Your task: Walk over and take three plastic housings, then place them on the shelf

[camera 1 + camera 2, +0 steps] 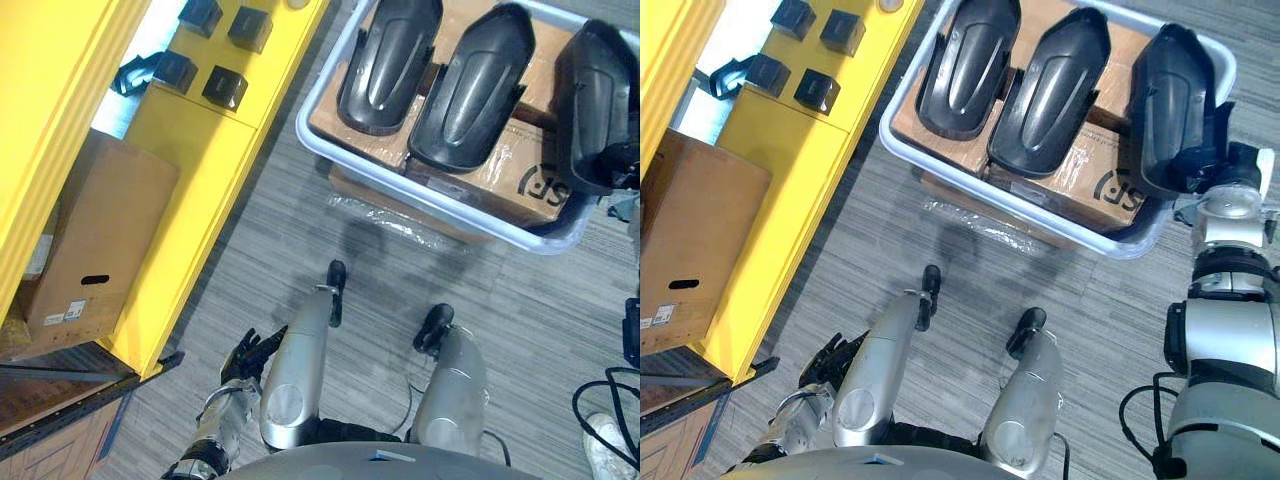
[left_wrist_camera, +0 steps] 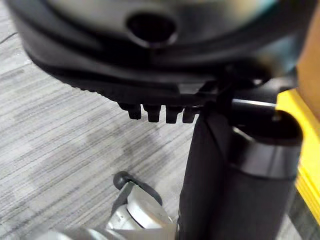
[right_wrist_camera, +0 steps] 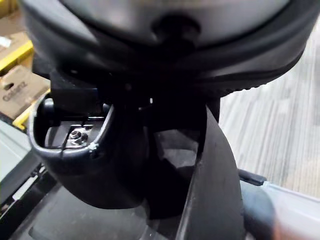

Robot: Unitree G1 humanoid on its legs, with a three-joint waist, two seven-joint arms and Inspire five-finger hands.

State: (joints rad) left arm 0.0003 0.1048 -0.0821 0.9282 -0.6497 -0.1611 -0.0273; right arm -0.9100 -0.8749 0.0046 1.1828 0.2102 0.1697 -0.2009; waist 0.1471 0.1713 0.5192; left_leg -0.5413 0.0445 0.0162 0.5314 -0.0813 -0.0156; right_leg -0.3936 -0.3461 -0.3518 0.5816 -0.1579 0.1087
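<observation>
Three black plastic housings lie side by side on cardboard in a pale bin [image 1: 305, 130]: the left one [image 1: 390, 60], the middle one [image 1: 470, 85] and the right one [image 1: 595, 100]. My right hand [image 1: 1218, 160] reaches up to the near right edge of the right housing [image 1: 1175, 100] and touches it. The right wrist view shows that housing's hollow end [image 3: 95, 150] very close under the hand. My left hand [image 1: 250, 355] hangs low beside me over the grey carpet, open and holding nothing.
A yellow shelf [image 1: 200, 150] runs along the left, with several small black blocks [image 1: 225, 88] on its lower level. A cardboard box [image 1: 95, 240] sits in its lower level. Striped grey carpet lies between me and the bin. A white shoe [image 1: 610, 440] shows at the lower right.
</observation>
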